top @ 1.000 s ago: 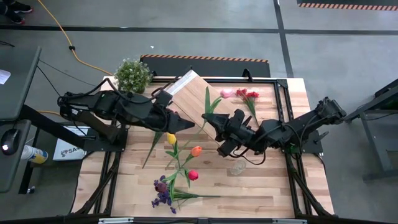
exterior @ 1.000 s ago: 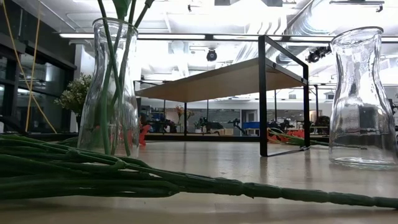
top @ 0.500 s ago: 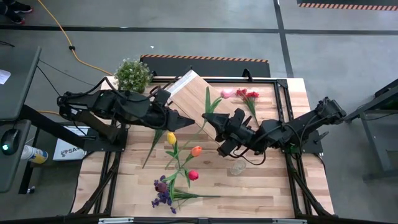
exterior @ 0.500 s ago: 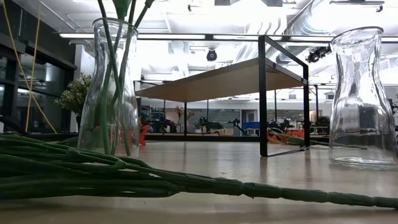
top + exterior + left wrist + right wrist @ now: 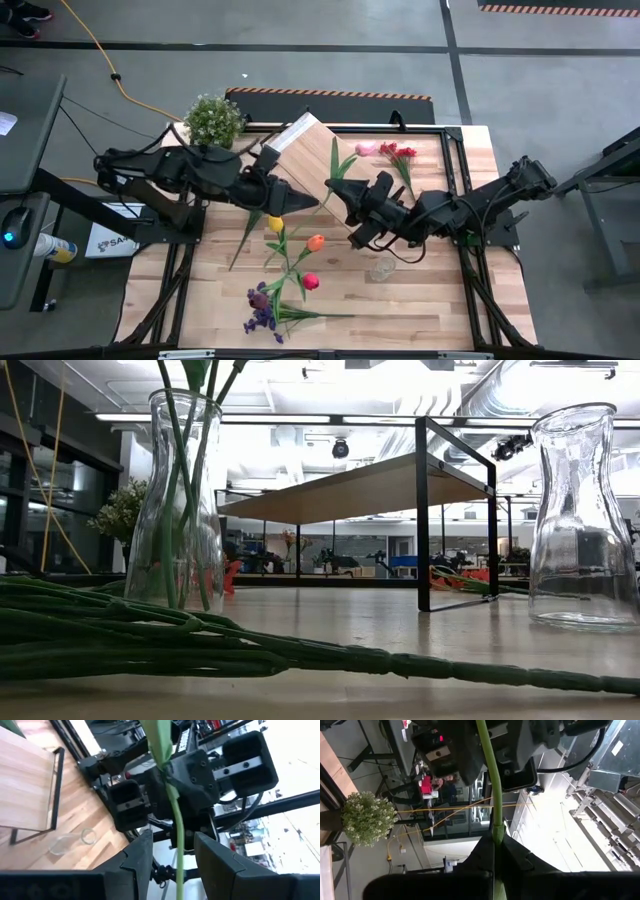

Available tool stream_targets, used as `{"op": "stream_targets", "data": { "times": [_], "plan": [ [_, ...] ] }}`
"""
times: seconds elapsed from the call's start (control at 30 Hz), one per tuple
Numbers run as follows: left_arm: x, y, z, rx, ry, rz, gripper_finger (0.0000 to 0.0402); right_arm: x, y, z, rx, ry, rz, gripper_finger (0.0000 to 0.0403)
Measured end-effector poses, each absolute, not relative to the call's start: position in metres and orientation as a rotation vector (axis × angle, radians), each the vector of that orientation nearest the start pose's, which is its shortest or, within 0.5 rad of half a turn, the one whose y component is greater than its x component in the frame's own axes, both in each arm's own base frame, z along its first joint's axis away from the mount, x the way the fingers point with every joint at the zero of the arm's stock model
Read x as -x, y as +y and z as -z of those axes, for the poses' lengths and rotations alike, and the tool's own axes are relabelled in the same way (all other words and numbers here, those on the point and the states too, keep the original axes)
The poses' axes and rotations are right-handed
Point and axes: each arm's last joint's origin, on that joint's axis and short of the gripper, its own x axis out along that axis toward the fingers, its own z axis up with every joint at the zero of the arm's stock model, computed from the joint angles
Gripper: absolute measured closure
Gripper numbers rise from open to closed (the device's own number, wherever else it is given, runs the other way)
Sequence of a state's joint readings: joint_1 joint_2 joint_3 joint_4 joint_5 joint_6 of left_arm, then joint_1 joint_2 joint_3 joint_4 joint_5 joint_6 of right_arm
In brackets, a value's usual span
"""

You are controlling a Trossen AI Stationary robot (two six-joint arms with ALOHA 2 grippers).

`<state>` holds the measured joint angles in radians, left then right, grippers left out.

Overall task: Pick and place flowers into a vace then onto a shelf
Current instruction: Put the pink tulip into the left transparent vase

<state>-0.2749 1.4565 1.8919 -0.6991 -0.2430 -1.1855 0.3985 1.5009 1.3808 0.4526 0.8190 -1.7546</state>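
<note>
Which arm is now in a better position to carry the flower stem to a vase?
Probably the right: the right gripper is shut on the green stem. The left gripper has open jaws around it, not holding.

Both arms reach in over the middle of the table from opposite sides, nearly level, their grippers facing each other and close together. The left arm stretches from the left edge with its elbow bent near the far-left corner; the left gripper (image 5: 303,203) has its two fingers (image 5: 135,857) spread apart, a gap showing between them. The right arm comes from the right edge, its forearm slanting down toward the centre; the right gripper (image 5: 333,187) has its fingers (image 5: 485,854) pressed together on a thin green stem (image 5: 492,795). Each wrist camera looks straight at the other arm's wrist housing.
</note>
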Motion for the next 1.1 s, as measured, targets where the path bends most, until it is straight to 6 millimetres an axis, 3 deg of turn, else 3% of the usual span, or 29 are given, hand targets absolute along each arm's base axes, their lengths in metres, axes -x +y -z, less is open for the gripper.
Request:
{"op": "stream_targets", "data": {
  "times": [0.53,0.7,0.97,1.1],
  "plan": [
    [-0.288,-0.075,-0.486,1.112,0.31,-0.106,0.0229,-0.318,0.107,-0.425,1.506,0.161,0.533,0.04],
    [-0.29,-0.076,-0.487,1.105,0.291,-0.092,0.0272,-0.318,0.106,-0.425,1.501,0.17,0.536,0.0398],
    [-0.291,-0.076,-0.491,1.06,0.257,-0.063,0.0375,-0.318,0.107,-0.425,1.5,0.183,0.54,0.0398],
    [-0.291,-0.076,-0.491,1.043,0.259,-0.062,0.0374,-0.317,0.107,-0.425,1.5,0.183,0.54,0.04]
  ]
}}
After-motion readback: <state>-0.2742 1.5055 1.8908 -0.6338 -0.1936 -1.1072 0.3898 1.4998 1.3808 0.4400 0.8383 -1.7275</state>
